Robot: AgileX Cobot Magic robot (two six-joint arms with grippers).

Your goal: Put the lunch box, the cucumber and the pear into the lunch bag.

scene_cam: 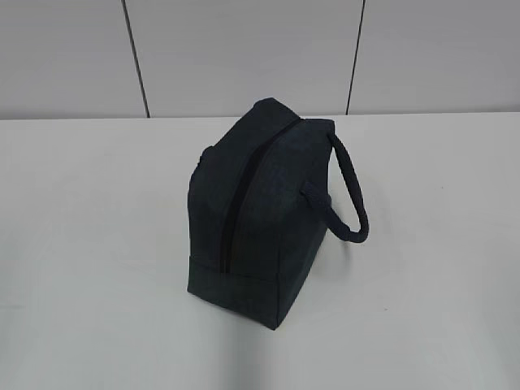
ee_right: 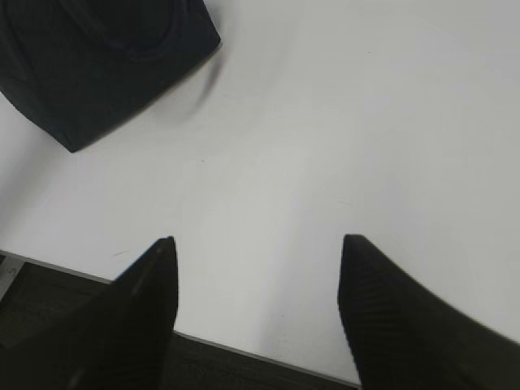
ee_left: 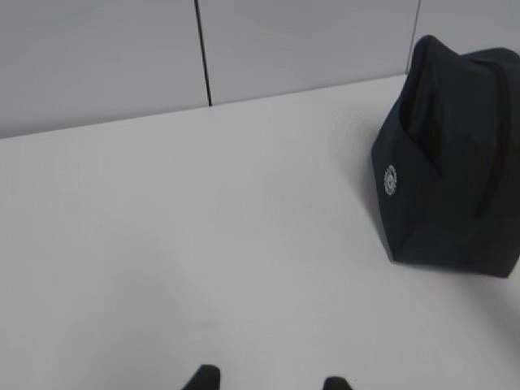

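The dark navy lunch bag (scene_cam: 252, 203) stands in the middle of the white table, its zipper shut along the top and its padded loop handle (scene_cam: 349, 195) hanging to the right. It also shows in the left wrist view (ee_left: 451, 154) at the right and in the right wrist view (ee_right: 97, 57) at the top left. The lunch box, cucumber and pear are out of view. My left gripper (ee_left: 268, 382) is open and empty, left of the bag. My right gripper (ee_right: 256, 244) is open and empty over the table's front edge. Neither gripper shows in the exterior view.
The white table (scene_cam: 97, 244) ends at a grey panelled wall (scene_cam: 244, 49) behind. The table's front edge (ee_right: 244, 349) runs under my right gripper, with dark floor below it.
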